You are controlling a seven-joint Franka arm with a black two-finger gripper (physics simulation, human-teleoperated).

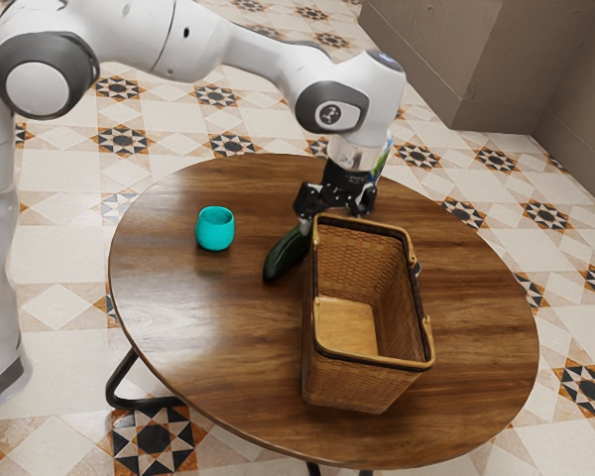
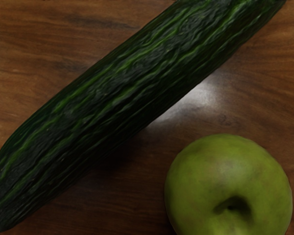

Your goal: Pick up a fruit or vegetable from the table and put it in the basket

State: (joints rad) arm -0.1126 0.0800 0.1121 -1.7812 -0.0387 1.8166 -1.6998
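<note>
Floor (image 1: pixel 69 397): star-patterned tile | wall (image 1: pixel 436 69): plain taupe | table (image 1: pixel 481 297): round, brown wood, dark legs (image 1: pixel 144 404) | light: pale tabletop sheen

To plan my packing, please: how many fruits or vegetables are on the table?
2: a cucumber, lying beside the basket, and a green apple, close to the cucumber. More may be hidden behind the basket.

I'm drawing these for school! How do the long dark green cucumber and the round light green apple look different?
The long, dark green cucumber is stretched out, while the round, light green apple is like a ball. The cucumber's skin is bumpy with bright streaks, but the apple's looks smooth. The apple shows a little dip, and the cucumber shows none. Both are green!
</note>
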